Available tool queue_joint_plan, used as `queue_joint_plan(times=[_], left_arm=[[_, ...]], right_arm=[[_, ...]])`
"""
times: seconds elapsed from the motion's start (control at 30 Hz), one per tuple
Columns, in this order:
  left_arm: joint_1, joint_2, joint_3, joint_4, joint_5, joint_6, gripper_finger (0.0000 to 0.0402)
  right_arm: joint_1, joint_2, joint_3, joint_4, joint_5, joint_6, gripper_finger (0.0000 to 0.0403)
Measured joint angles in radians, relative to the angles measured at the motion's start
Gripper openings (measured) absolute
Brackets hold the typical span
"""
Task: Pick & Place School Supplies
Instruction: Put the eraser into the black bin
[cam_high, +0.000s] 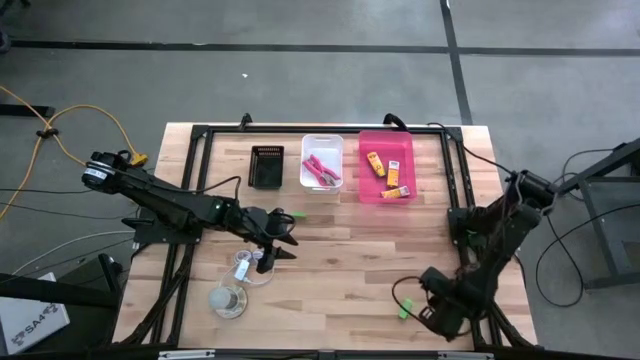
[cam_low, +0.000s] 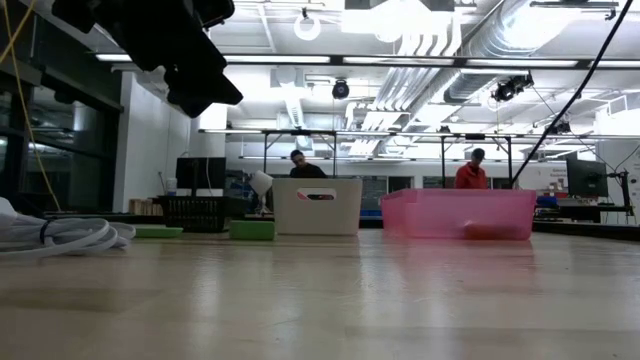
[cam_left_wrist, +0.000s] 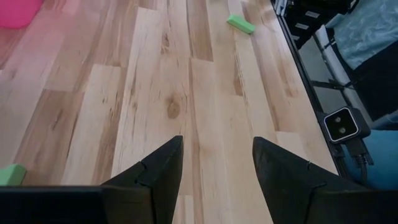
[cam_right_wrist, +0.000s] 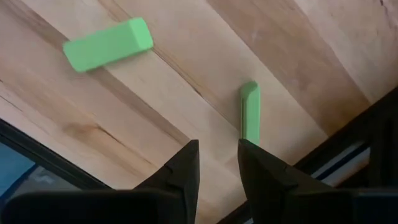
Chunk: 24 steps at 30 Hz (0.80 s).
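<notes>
Right tool (cam_right_wrist: 217, 158) hangs low at the near right corner of the surface (cam_high: 340, 240), its dark fingers parted by a narrow gap and pinching nothing. One green piece (cam_right_wrist: 250, 112) lies just ahead of the tips by the edge, a second green piece (cam_right_wrist: 107, 45) farther off. That narrow gap could clip the piece and push it over the edge. Left tool (cam_left_wrist: 216, 165) waits, spread and empty, mid-surface.

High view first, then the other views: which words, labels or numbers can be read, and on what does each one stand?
"SA4": on the white box on the floor off the table's left corner; the print is small, so this reading is uncertain.
Yellow-orange packets in the pink bin: any print on them is too small to read.
Low view and both wrist views: no text can be read.
</notes>
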Motion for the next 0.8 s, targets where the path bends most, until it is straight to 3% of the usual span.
queue_joint_plan(times=[0.37, 0.8], left_arm=[[-0.001, 0.000, 0.000, 0.040, -0.002, -0.005, 0.0187], [-0.001, 0.000, 0.000, 0.069, -0.001, -0.008, 0.0187]], right_arm=[[0.119, 0.000, -0.060, 0.060, 0.031, 0.159, 0.0098], [0.142, 0.000, -0.180, 0.172, 0.055, 0.168, 0.0098]])
